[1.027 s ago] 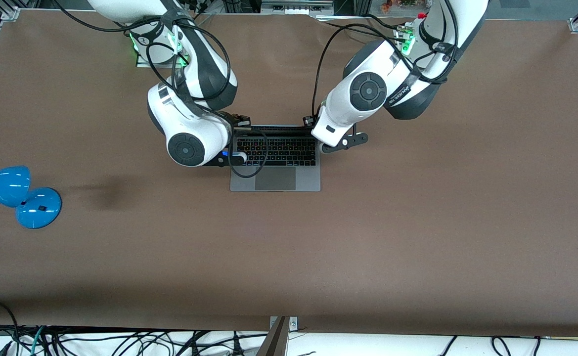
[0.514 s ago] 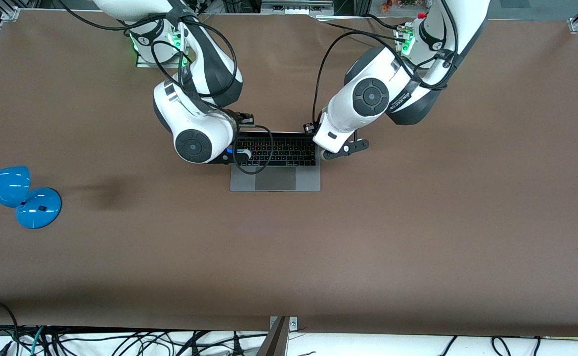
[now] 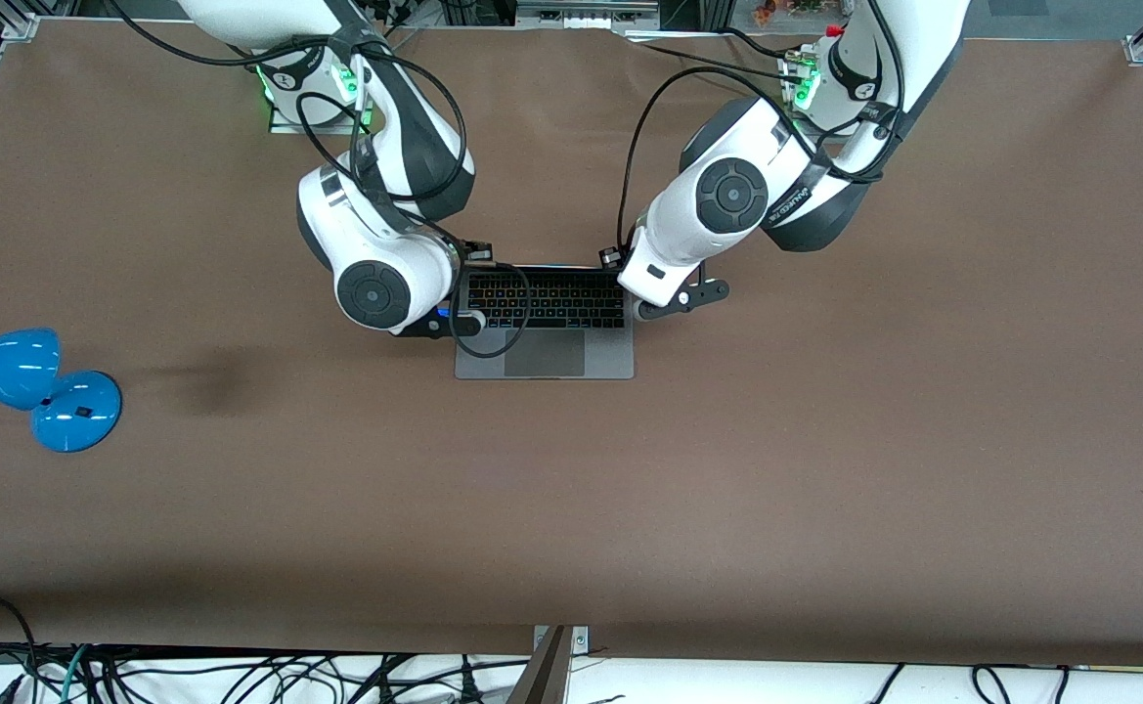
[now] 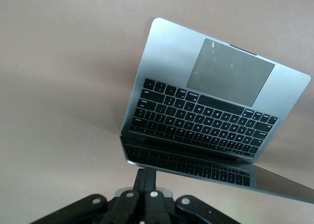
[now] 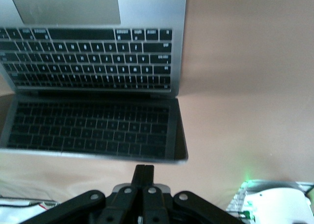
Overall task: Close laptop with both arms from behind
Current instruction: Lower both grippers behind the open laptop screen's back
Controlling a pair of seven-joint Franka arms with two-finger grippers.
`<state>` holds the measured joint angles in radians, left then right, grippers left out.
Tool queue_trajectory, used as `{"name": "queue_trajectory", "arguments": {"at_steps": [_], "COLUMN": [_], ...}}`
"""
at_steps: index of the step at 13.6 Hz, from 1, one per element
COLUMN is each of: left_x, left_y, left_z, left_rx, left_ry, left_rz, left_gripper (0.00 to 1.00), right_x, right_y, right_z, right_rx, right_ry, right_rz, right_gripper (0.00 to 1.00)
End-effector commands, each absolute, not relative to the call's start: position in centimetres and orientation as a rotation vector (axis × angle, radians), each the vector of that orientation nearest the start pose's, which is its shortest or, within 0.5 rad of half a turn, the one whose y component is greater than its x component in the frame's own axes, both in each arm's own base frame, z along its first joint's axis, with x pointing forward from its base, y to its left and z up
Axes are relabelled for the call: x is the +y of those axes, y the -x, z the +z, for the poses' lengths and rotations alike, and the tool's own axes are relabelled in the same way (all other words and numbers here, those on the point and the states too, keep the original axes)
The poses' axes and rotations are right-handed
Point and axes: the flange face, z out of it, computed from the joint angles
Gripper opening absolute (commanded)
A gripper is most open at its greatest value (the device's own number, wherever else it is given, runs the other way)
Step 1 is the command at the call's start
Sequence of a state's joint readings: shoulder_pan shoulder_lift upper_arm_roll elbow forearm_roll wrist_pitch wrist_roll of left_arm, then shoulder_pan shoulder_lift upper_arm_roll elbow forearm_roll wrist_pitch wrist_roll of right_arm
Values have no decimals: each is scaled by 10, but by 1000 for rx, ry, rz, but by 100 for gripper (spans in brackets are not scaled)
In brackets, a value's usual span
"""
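The space-grey laptop [image 3: 544,354] lies in the middle of the table, with its lid partly lowered and tilted over the black keyboard. In the left wrist view the laptop [image 4: 206,111] shows its keyboard mirrored in the dark screen. My left gripper [image 4: 147,174] is shut, its tips against the lid's top edge at the corner toward the left arm's end [image 3: 613,256]. In the right wrist view the laptop [image 5: 88,62] shows the same. My right gripper [image 5: 144,170] is shut, just at the lid's top edge at the other corner [image 3: 478,252].
A blue desk lamp [image 3: 33,386] stands at the right arm's end of the brown table [image 3: 825,440]. A black cable loop [image 3: 493,337] from the right arm hangs over the keyboard's corner.
Both grippers have moved toward the front camera with the lid's top edge. The lid has tipped further down over the keyboard.
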<state>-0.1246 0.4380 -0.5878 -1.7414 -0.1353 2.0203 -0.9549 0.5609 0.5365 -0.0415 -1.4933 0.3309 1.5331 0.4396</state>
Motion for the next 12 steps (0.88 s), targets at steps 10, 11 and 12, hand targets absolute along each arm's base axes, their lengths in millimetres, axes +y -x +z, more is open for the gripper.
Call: {"name": "queue_trajectory", "arguments": {"at_steps": [10,11,12], "left_x": [-410,-410,-410], "left_y": [-505,-505,-504], "left_z": [333,332,331], "left_rx": [-543,-543,-540], "left_ry": [3210,3208,3206], "left_rz": [581,586,590], "left_gripper": [0,0,0], "right_x": [337,338,339], "right_y": [-561,-562,-563], "right_z": [328,329,329], "right_rx": [22,22,24], "right_ry": [3013,3011,3011], "right_rz": [755,749,736], "right_gripper": [0,0,0]}}
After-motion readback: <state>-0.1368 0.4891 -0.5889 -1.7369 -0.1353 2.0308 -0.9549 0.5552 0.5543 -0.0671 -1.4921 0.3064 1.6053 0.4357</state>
